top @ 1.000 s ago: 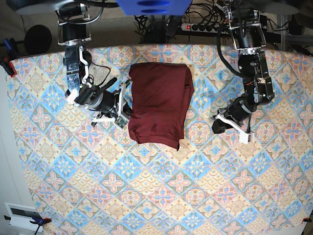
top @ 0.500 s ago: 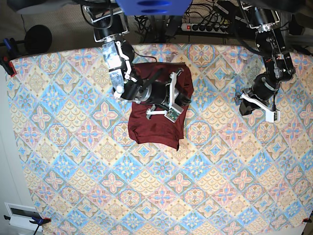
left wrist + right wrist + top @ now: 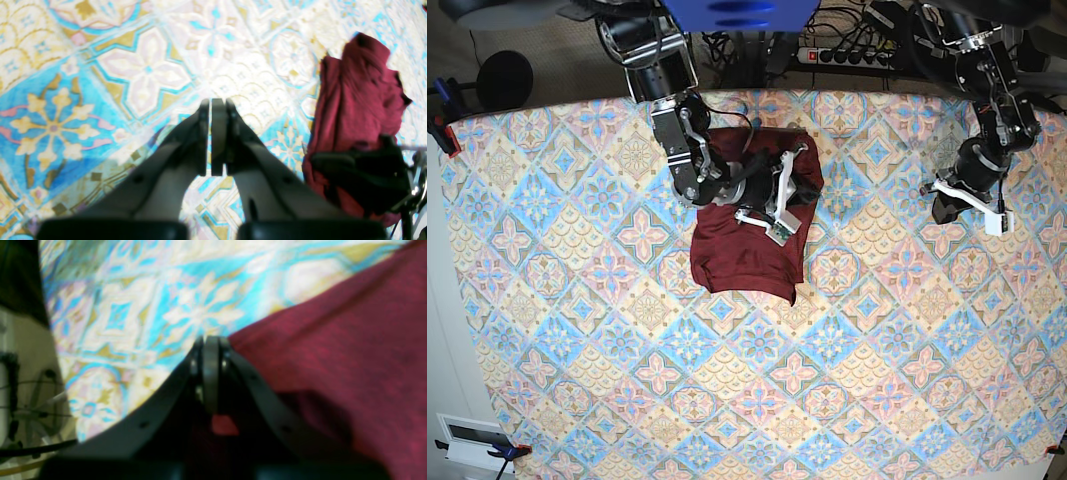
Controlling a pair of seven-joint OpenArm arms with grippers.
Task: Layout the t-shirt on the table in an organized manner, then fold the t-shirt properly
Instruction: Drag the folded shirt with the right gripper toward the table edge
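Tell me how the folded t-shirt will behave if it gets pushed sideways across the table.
The t-shirt looks like soft knit with creases, so it would probably bunch rather than slide as one piece. Its folded layers lie loose and may slip apart. The cloth on the table could drag with it.

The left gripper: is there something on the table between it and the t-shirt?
Nothing visible does. The left gripper, shut, hangs over bare table, and only patterned cloth lies between it and the t-shirt. The right gripper, also shut, is already over the shirt.
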